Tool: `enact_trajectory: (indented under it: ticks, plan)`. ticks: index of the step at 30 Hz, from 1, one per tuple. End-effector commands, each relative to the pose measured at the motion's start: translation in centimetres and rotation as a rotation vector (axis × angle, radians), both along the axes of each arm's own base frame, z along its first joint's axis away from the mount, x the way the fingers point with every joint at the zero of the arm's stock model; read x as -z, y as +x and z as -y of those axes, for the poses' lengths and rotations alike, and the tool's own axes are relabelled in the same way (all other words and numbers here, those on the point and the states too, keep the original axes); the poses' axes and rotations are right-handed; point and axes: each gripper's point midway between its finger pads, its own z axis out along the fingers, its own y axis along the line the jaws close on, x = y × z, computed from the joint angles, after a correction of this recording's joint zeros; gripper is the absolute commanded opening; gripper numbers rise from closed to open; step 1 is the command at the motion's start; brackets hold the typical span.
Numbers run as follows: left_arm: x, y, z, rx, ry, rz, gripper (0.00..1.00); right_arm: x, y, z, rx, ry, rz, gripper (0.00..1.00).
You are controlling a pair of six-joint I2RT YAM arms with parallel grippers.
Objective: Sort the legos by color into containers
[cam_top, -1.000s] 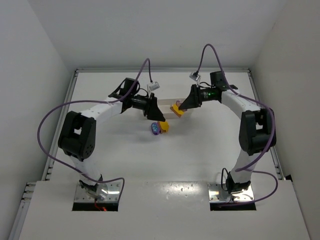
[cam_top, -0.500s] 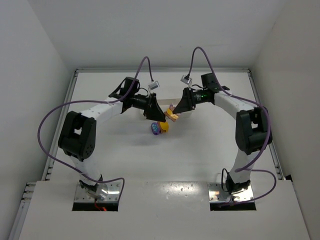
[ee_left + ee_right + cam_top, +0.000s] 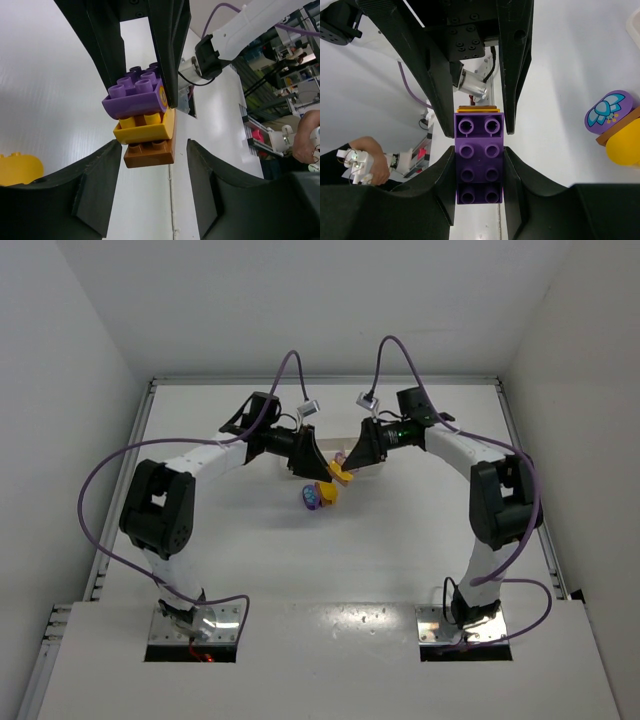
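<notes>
Top view: both arms meet at upper centre of the bench [image 3: 420,540]. A brick stack [image 3: 342,474] sits between the two arm tips, apparently lifted. A rounded purple piece [image 3: 311,498] and a yellow piece [image 3: 328,494] lie just below it in frame.

Left wrist view: right jaws at top, clenched on the purple brick [image 3: 135,97]. The yellow brick [image 3: 142,131] and brown brick [image 3: 150,152] hang beneath. Left jaws are released and straddle the brown brick. One finger [image 3: 100,185] is at its corner, the other apart.

Right wrist view: purple brick centre frame, pinched both sides.

Risk: lopsided closing could twist the stack, so that it splits at the wrong seam or drops a brick.
</notes>
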Motion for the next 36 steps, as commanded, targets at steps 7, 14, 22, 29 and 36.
enact_trajectory:
  ticks: [7,14,22,29,36]
  plan:
    - [-1.4,0.1,0.5,0.055,-0.056,0.045,0.40,-0.5,-0.3,-0.5,-0.021,0.010,0.068,0.00]
    - [-0.9,-0.5,0.3,0.063,-0.056,0.035,0.19,-0.7,-0.1,-0.6,-0.021,0.013,0.079,0.00]
    - [0.4,-2.0,0.4,0.075,-0.040,0.017,0.00,-2.0,2.7,1.7,0.043,0.008,0.109,0.00]
    - [1.1,-2.5,0.4,0.071,-0.024,0.013,0.00,-2.6,4.7,4.3,0.118,0.007,0.131,0.00]
    - [1.9,2.3,0.1,-0.200,0.141,0.200,0.00,-2.4,5.3,6.6,0.196,-0.030,0.151,0.00]
